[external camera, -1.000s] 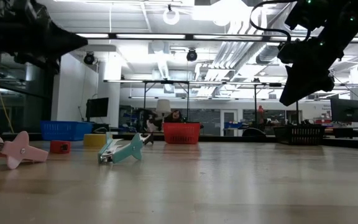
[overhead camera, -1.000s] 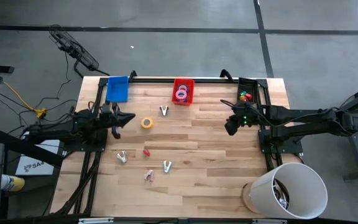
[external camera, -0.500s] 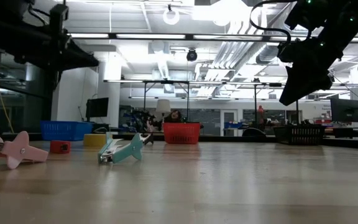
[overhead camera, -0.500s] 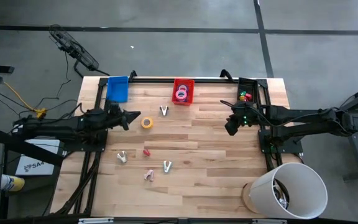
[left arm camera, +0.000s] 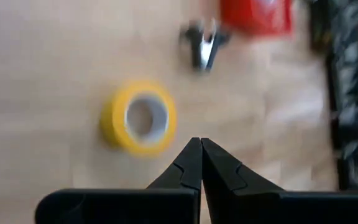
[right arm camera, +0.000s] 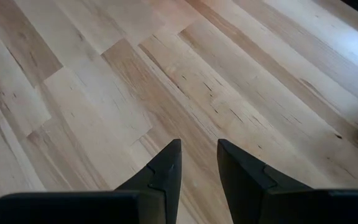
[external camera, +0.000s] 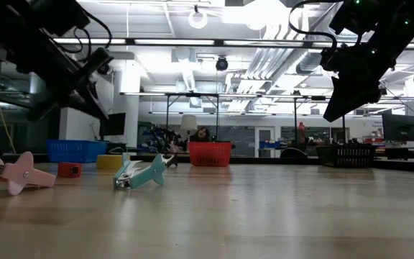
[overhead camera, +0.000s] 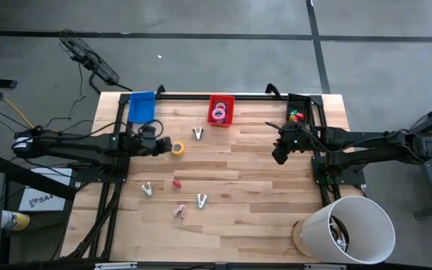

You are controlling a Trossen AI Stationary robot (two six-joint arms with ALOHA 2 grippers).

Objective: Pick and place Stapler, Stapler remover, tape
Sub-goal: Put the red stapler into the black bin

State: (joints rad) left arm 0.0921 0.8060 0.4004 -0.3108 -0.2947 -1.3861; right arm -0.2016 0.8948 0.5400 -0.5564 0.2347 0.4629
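Wooden desk (overhead camera: 231, 169): task items scattered. Red bin (overhead camera: 220, 109): pink tape inside. Left tool (overhead camera: 161, 146): clenched, empty, just beside yellow tape (overhead camera: 177, 148); fingers should be parted before the ring is straddled. Right tool (overhead camera: 279, 155): slightly parted, empty, held over bare boards.

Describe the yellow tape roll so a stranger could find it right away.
On the wooden table, look below the gap between the blue and red bins at the far edge. The yellow ring-shaped tape roll lies flat just ahead of the shut left gripper. It is the only ring lying on the bare wood.
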